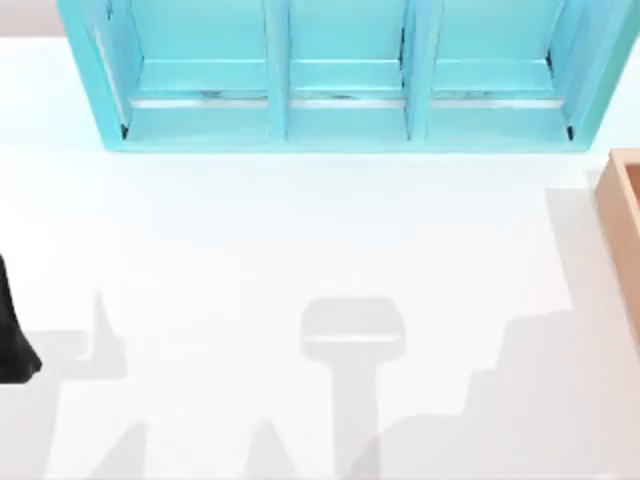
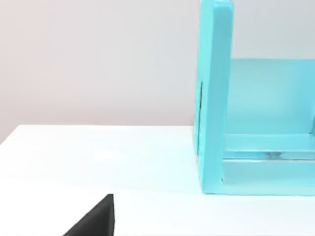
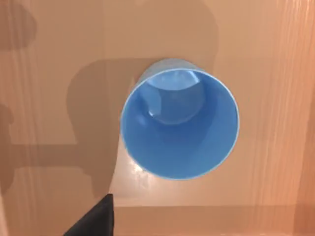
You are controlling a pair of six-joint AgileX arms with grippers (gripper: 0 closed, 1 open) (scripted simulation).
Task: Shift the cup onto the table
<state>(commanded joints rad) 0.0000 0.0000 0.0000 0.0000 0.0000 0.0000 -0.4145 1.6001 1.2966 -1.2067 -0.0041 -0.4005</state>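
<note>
Blue cup (image 3: 179,128) stands upright inside the tan wooden box (image 1: 622,215), walls surrounding it; gripper states cannot be told.

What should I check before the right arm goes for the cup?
1. Cup upright, mouth open to the right wrist camera: ok.
2. Cup on the wooden box floor, not yet on the table: not ok.
3. Nothing inside the cup: ok.
4. Right gripper centred over the cup: cannot tell; a dark finger tip sits off to one side.
5. Left arm parked at the table's left edge: ok.
6. Bare table beside the box: ok.
</note>
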